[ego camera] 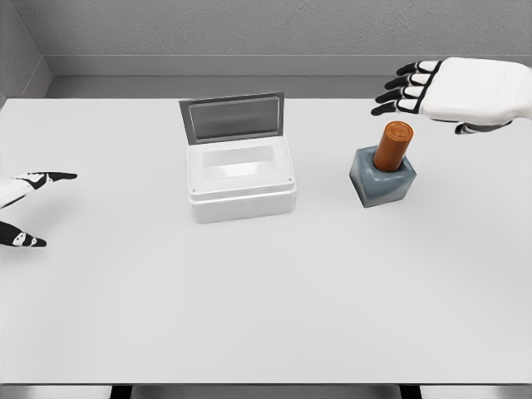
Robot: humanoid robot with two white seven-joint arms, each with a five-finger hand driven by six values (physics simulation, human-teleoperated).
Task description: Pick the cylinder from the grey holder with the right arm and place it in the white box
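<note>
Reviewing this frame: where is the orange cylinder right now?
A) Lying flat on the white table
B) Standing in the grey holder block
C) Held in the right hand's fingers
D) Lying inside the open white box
B: the orange cylinder stands slightly tilted in the grey holder block, while the right hand hovers above it with fingers spread, holding nothing.

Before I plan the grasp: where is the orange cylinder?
In the head view the cylinder stands right of centre in the grey holder, right of the white box, below the open right hand.
</note>
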